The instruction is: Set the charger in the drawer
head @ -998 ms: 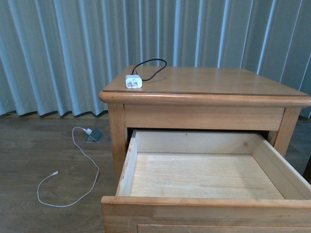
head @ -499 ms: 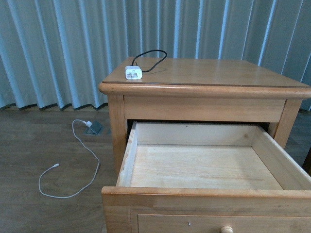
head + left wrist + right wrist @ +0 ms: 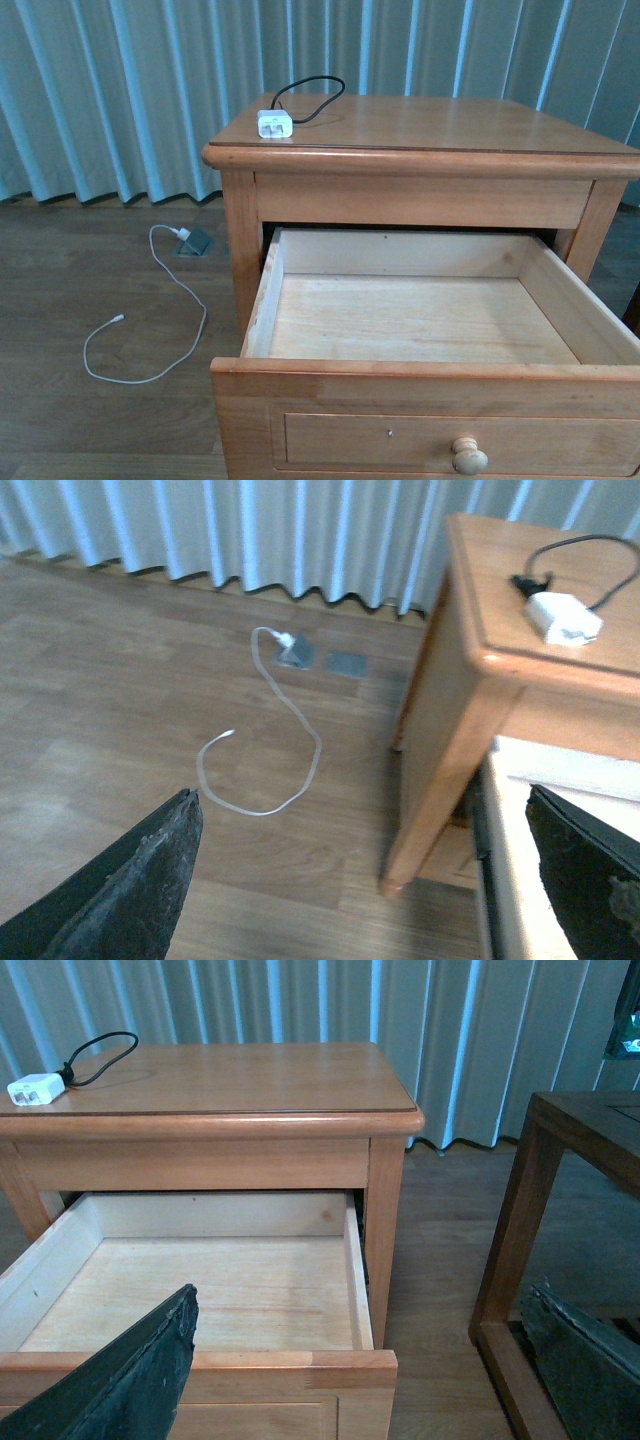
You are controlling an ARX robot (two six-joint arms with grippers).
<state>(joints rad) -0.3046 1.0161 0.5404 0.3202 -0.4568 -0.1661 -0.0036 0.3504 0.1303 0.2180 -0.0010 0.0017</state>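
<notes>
We see the charger (image 3: 274, 124) lying on the desk (image 3: 450, 125), above the pulled-out drawer (image 3: 420, 372). Our left gripper (image 3: 360, 792) and right gripper (image 3: 358, 1292) hang released, empty.

drawer (image 3: 400, 255): pulled out, open from above | counter (image 3: 450, 125): front overhangs drawer's rear | charger (image 3: 274, 124): open above, curtain (image 3: 120, 90) behind | wooden frame (image 3: 520, 1210): near counter's right side

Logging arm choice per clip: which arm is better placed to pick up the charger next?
Likely left. The charger sits at the left corner of the nightstand, nearer the left gripper; the right gripper faces it across the whole top. Both are open and empty.
</notes>
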